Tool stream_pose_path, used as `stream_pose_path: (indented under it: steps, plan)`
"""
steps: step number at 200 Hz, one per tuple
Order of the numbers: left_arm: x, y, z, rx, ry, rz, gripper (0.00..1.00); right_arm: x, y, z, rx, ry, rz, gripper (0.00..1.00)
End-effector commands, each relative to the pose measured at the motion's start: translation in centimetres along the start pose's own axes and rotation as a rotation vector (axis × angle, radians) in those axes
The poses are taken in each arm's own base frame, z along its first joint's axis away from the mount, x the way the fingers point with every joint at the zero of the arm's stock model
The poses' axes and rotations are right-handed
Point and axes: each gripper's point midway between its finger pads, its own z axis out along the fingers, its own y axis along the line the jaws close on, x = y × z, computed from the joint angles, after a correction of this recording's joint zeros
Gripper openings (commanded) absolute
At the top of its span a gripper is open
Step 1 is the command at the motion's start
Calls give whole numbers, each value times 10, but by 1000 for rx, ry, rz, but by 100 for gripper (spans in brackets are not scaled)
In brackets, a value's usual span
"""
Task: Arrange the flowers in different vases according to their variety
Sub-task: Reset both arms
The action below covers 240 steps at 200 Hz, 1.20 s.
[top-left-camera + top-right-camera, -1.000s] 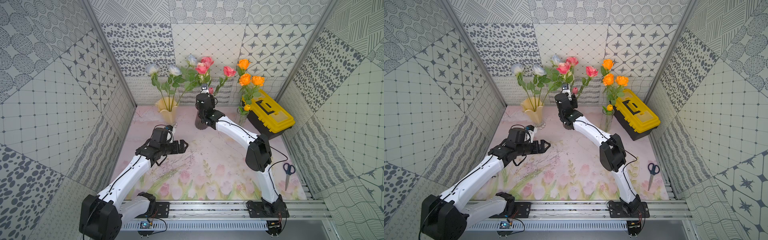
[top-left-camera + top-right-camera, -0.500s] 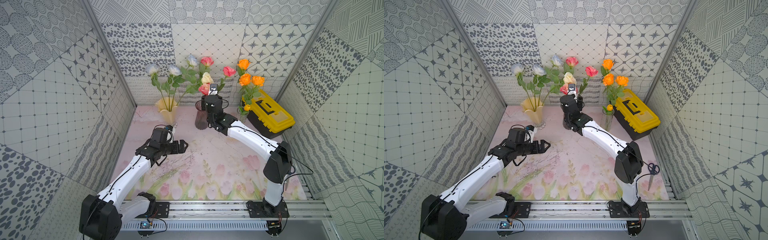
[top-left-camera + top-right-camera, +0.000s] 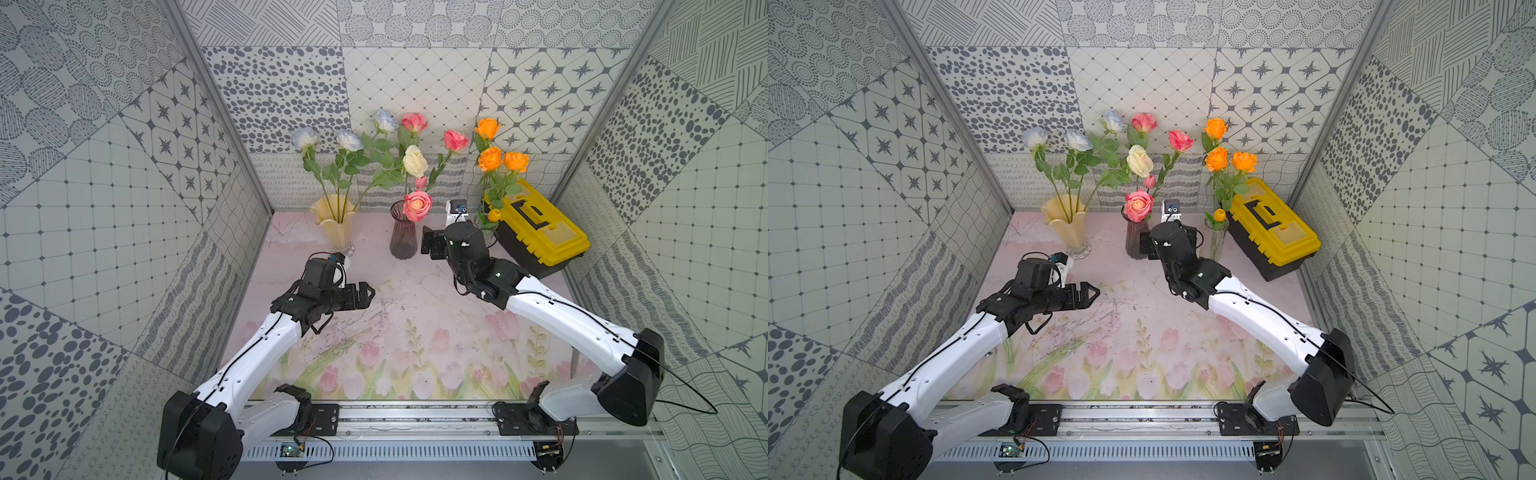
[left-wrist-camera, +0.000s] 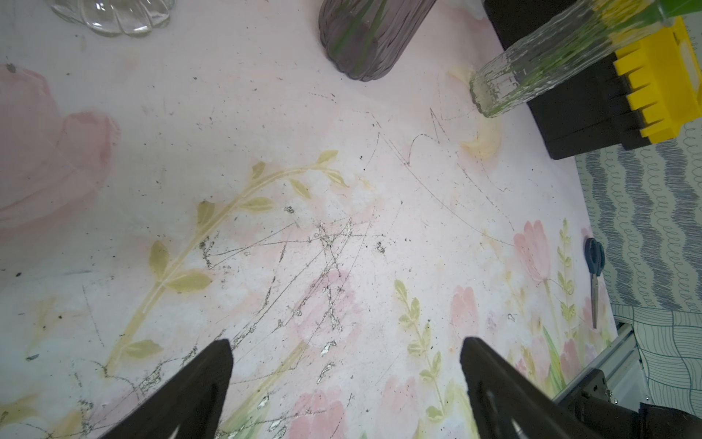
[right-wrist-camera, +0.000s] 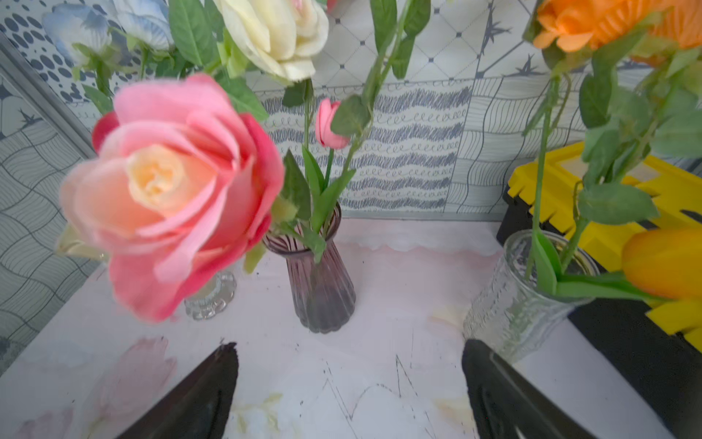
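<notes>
Three vases stand along the back. The cream-yellow vase (image 3: 334, 220) holds pale-blue roses (image 3: 348, 140). Pink roses (image 3: 417, 205) and one cream rose (image 3: 414, 161) stand in the purple ribbed vase (image 3: 403, 239). Orange roses (image 3: 490, 158) fill the clear glass vase (image 3: 1216, 241). My right gripper (image 3: 435, 244) hangs open and empty just in front of the purple and clear vases (image 5: 349, 353). The big pink rose (image 5: 171, 190) leans close to its camera. My left gripper (image 3: 368, 294) is open over the mat, holding nothing (image 4: 345, 340).
A yellow-and-black toolbox (image 3: 540, 237) sits at the back right, right behind the clear vase. Blue-handled scissors (image 4: 594, 266) lie at the mat's right edge. Patterned walls close in the floral mat (image 3: 415, 332) on three sides.
My right gripper has opened and let go of the big pink rose, which now stands in the purple vase. That arm drew back rightward and toward the front. The left arm has not moved.
</notes>
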Motion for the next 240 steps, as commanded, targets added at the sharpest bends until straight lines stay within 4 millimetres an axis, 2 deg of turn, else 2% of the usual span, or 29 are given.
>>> stream_pose_path:
  steps: [1,38,77,103,131,169,176,202,240]
  plan:
    - [-12,6,-1,-32,-67,55,99,24,-11,-15,-42,58,3,97]
    - [-21,12,-5,-66,-133,103,99,62,-44,-27,-49,126,-3,97]
    - [-24,19,-5,-103,-193,226,99,92,-82,-17,-46,211,17,97]
    - [-28,22,-6,-112,-283,329,99,101,-117,-9,56,205,1,97]
    - [-35,34,-5,-182,-359,409,99,104,-162,-5,178,135,25,97]
    - [-39,64,10,-240,-374,371,99,106,-210,-4,293,-34,-7,97]
    - [-38,71,13,-242,-373,349,99,118,-219,-2,312,-23,-13,97]
    - [-38,95,21,-285,-392,322,99,133,-237,10,350,-10,-40,97]
    - [-43,108,29,-310,-447,353,99,147,-249,24,360,-51,-44,97]
